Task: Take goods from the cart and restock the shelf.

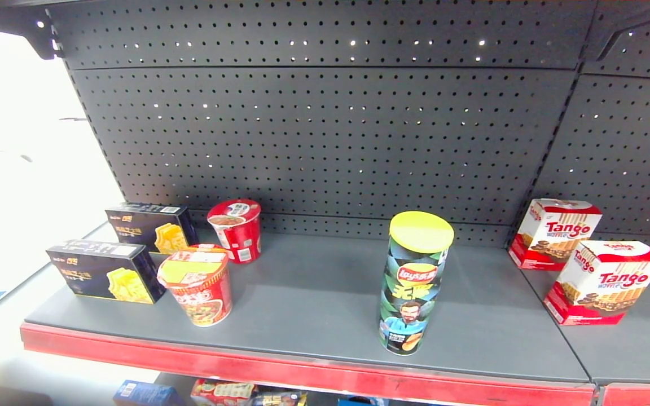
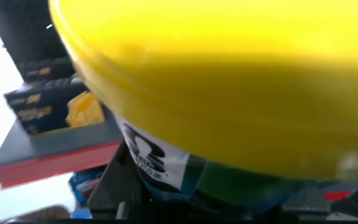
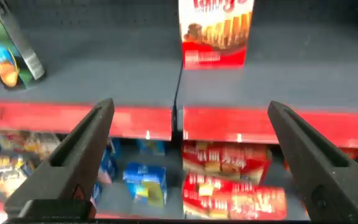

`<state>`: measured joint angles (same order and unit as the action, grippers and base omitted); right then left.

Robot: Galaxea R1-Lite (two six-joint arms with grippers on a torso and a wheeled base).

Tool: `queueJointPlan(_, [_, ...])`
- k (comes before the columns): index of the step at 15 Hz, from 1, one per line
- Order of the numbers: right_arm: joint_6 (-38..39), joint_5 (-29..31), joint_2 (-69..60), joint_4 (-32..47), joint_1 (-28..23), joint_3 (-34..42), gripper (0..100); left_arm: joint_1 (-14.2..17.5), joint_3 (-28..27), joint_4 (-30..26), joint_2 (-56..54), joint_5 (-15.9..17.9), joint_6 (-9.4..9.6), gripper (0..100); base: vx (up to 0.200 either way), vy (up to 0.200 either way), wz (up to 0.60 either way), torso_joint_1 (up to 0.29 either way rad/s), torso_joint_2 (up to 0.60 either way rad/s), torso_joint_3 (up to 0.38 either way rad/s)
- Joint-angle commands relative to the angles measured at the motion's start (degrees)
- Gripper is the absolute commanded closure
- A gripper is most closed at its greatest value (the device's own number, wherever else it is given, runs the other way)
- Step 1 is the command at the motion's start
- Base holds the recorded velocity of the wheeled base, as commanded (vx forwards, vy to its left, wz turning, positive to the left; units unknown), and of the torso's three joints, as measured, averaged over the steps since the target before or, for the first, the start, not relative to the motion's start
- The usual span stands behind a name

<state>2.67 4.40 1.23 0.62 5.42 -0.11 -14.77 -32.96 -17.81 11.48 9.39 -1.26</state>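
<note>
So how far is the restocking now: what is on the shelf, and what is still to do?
Done: a chip can stands on the shelf, along with cup noodles, dark boxes and wafer boxes. In hand: the left gripper seems to hold a second can, not yet placed; the right gripper is open and empty. Left: set that can down; much shelf space is free.

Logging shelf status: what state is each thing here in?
Shelf chip can: upright, lid on.
Second chip can: lid on.
Front cup noodle: upright, sealed.
Rear cup noodle: upright, sealed.
Front dark box: closed.
Rear dark box: closed.
Near wafer box: closed.
Far wafer box: closed.
Right gripper: open, empty.
</note>
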Motion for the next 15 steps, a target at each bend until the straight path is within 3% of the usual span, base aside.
queueJointPlan(1, [-1.18, -0.53, 0.26, -0.01, 0.02, -0.07, 0, 0.01, -5.97, 0.06, 6.36, 5.64, -0.15, 100, 0.000, 0.000, 0.00, 0.000, 0.00, 0.000])
queueJointPlan(3, [-1.53, -0.97, 0.26, -0.09, 0.02, -0.07, 0, -0.08, -7.82, 0.06, 8.99, 11.00, -0.59, 100, 0.000, 0.000, 0.00, 0.000, 0.00, 0.000])
queueJointPlan(5, [-1.44, -0.97, 0.26, -0.01, 0.02, -0.07, 0, -0.25, -7.29, 0.06, 10.05, 14.26, -1.12, 100, 0.000, 0.000, 0.00, 0.000, 0.00, 0.000])
queueJointPlan(6, [-1.79, -0.97, 0.26, 0.08, 0.02, -0.07, 0, -1.40, -6.76, 0.50, 10.93, 15.49, -2.88, 100, 0.000, 0.000, 0.00, 0.000, 0.00, 0.000])
queueJointPlan(8, [-2.93, -1.94, 0.26, -0.01, 0.02, -0.07, 0, -3.68, -5.44, 4.98, 14.27, 15.40, -3.05, 100, 0.000, 0.000, 0.00, 0.000, 0.00, 0.000])
queueJointPlan(10, [-2.93, -1.94, 0.26, -0.01, 0.02, -0.07, 0, -3.86, -2.98, 12.10, 16.82, 15.13, -3.23, 100, 0.000, 0.000, -0.30, 0.004, 0.00, 0.001])
queueJointPlan(15, [-3.02, -1.94, 0.26, -0.01, 0.02, -0.07, 0, -3.86, -2.19, 14.29, 17.17, 14.96, -4.63, 100, 0.000, 0.000, -0.12, 0.000, 0.00, 0.002])
